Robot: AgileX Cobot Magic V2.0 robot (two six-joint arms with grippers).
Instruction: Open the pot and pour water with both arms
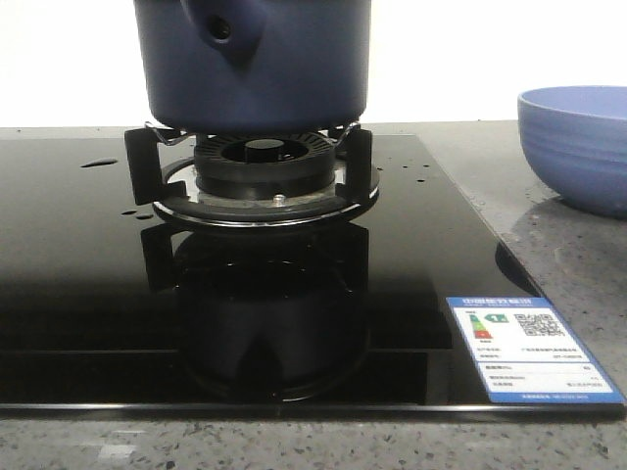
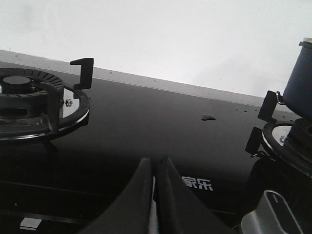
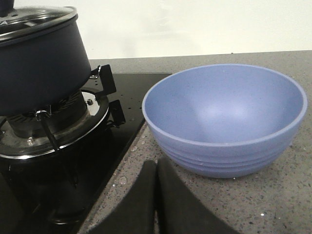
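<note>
While the pot [image 1: 253, 64] sits lidded on its burner [image 1: 263, 171] at top centre, both grippers' jaws are pressed together, holding nothing

Pot [image 1: 284, 73]: large dark navy-blue cylinder, matte, upright, upper centre of the front view, top cut off by the frame edge.
Pot handle socket [image 1: 223, 31]: stubby, round hole, faces the camera, upper left of the pot body.
Pot support: sits on the black burner grate prongs above the burner ring, centre of the front view.
Pot lid [image 3: 36, 19]: on, glass with metal rim, upper left of the right wrist view; pot closed.
Pot reflection: dark shape on the glossy black cooktop below the burner.
Water [image 1: 98, 163]: small clear puddle on the cooktop, left of the burner; tiny drops scattered right of the burner; also a small puddle [image 2: 208, 116] mid-frame in the left wrist view.
</note>
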